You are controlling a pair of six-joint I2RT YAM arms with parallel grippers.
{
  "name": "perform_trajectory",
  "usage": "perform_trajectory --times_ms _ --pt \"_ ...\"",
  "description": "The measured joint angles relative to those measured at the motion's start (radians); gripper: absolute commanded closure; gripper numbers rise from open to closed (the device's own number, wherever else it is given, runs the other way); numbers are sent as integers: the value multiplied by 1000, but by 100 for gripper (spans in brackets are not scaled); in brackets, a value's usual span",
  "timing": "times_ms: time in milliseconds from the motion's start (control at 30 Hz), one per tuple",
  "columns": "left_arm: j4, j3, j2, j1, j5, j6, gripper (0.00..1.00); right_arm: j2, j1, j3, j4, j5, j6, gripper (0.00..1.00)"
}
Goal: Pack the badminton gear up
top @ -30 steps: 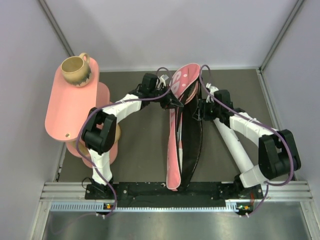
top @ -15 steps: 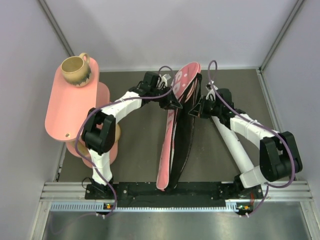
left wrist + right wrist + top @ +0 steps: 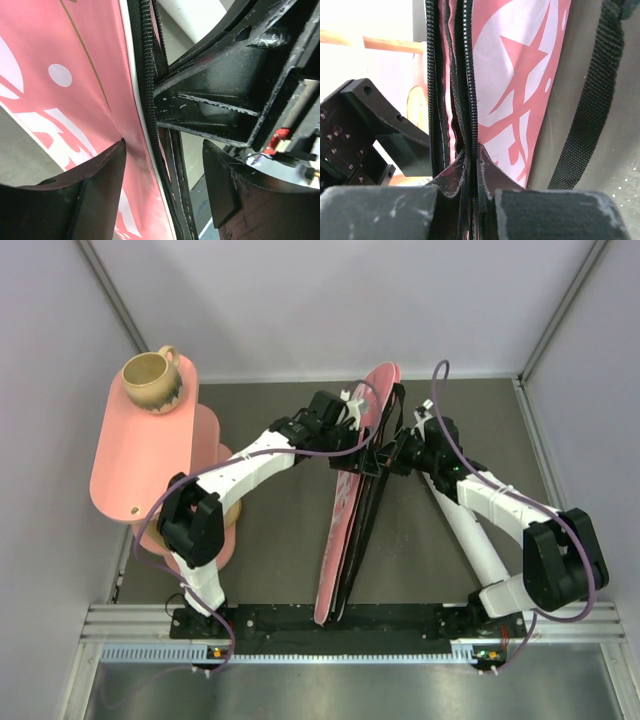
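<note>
**A:** Looking at the bag (image 3: 345,530), where do you see the danger?

**B:** It stands on its long edge, running from the near edge of the table to the far side, and it is held only near its middle. The right gripper (image 3: 471,167) is closed narrow on the zipper (image 3: 467,75) edge. The left gripper (image 3: 165,165) is wide: its fingers (image 3: 95,200) stand apart, with the pink panel and the zipper line between them, and I judge it is not clamping.

**A:** So what could go wrong?

**B:** One thin pinch carries the balance. If the zipper edge slips out of it, the bag may fall flat or twist. Also, the two grippers are just beside each other (the left wrist view is half filled with the black body of the right one), so if the left closes carelessly it may hit metal and not cloth. The black strap (image 3: 592,100) hangs loose beside the panel and may catch on a finger.

**A:** And the rackets and shuttlecocks?

**B:** I see none outside the bag. Whether they are inside, I cannot tell.

**A:** Any writing?

**B:** There are white shapes on the pink cloth, parts of letters and a star-like form, but they are cut off in both wrist views and too small from above, so I cannot read them. The mug (image 3: 150,380) on the pink table (image 3: 120,460) is well apart and shows no label.
</note>
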Motion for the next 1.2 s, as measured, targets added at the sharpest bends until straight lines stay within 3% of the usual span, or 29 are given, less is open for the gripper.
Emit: perform_trajectory --times_ms 67,233,333,467,600,767,1200 --pt "-24 1 -10 -16 -51 26 41 -5 21 0 0 26 31 100" --pt "-72 5 -11 -29 -139 66 71 -22 61 -2 -7 96 84 100" --pt "-86 12 -13 -36 -167 77 84 -27 67 -6 -23 123 96 99" --pt "-86 12 -14 -47 -181 84 99 -45 71 -6 -57 145 83 90" --pt "-96 12 -17 -47 -181 92 100 -67 70 -4 -77 142 39 57" --pt "-113 12 -24 -37 -177 96 100 -87 37 19 -117 117 -34 42" --pt "-61 -36 -27 -7 -88 68 100 -25 -125 205 -112 16 -171 41"
